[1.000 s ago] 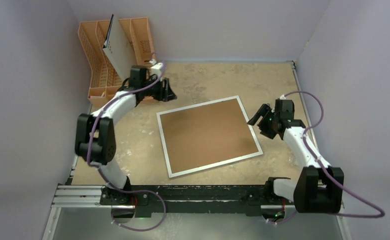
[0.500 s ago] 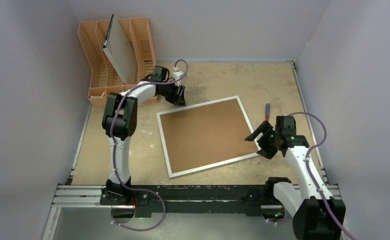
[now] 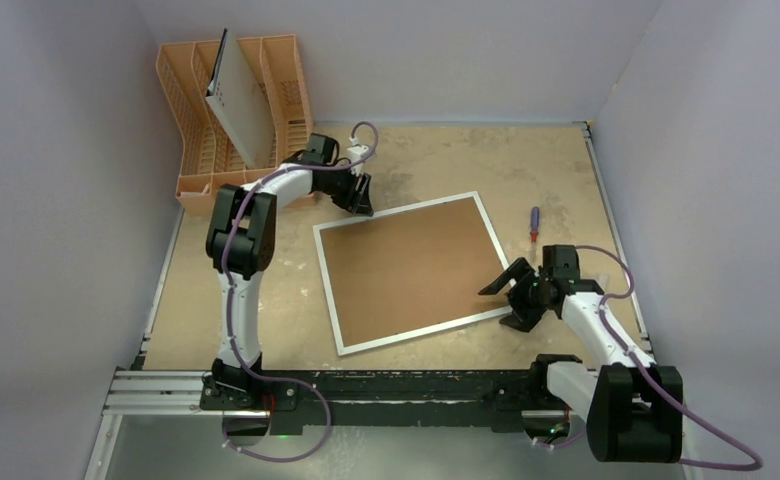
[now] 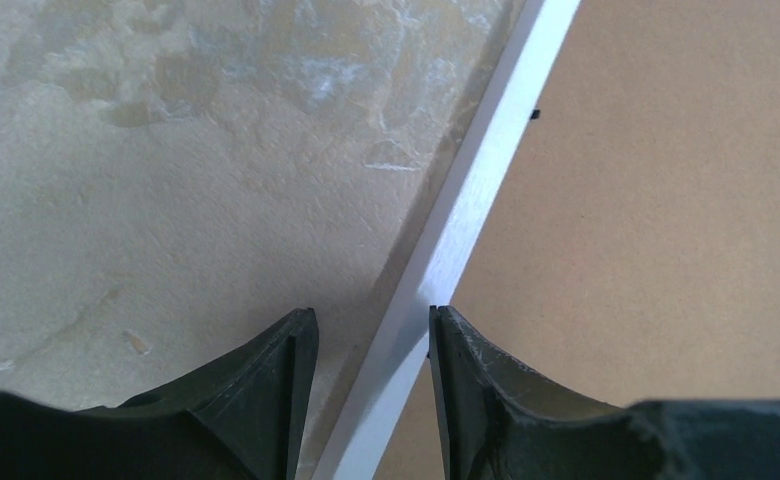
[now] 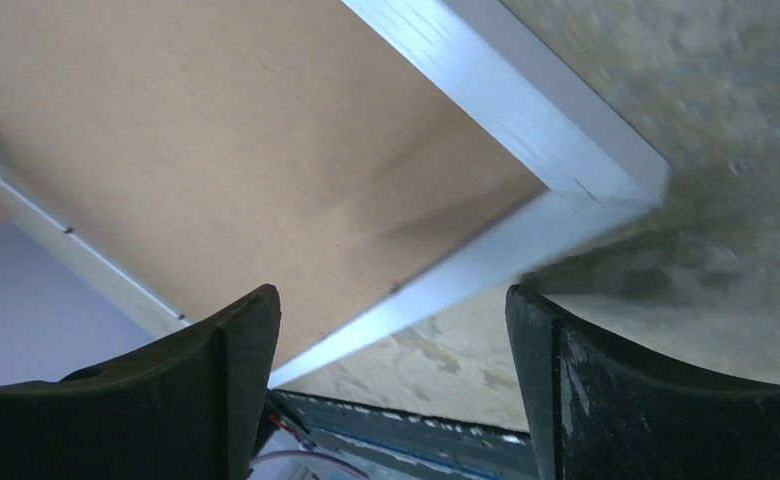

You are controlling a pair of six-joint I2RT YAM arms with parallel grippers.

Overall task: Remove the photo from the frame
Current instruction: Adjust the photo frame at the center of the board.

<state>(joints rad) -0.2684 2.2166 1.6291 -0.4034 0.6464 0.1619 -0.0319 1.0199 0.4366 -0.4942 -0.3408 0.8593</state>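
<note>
The frame point(image 3: 416, 270) lies flat on the table with its brown fibreboard back up and its narrow white border showing all round. The photo is hidden. My left gripper point(image 3: 359, 205) is at the frame's far edge, left of the middle. In the left wrist view, my left gripper point(image 4: 373, 325) is open a little and straddles the white border point(image 4: 486, 170), one finger over the table and one over the brown back. My right gripper point(image 3: 506, 300) is wide open at the frame's near right corner. The right wrist view shows my right gripper point(image 5: 391, 300) empty, just short of that corner point(image 5: 606, 175).
An orange plastic rack point(image 3: 206, 150) stands at the back left, holding a grey-white board with small holes point(image 3: 238, 105). A small screwdriver point(image 3: 534, 222) lies on the table right of the frame. Walls close in the left, back and right sides.
My left arm came down from beside the rack to the frame's far edge. My right gripper moved toward the near edge, along the frame's right side to its near corner, uncovering the screwdriver.
</note>
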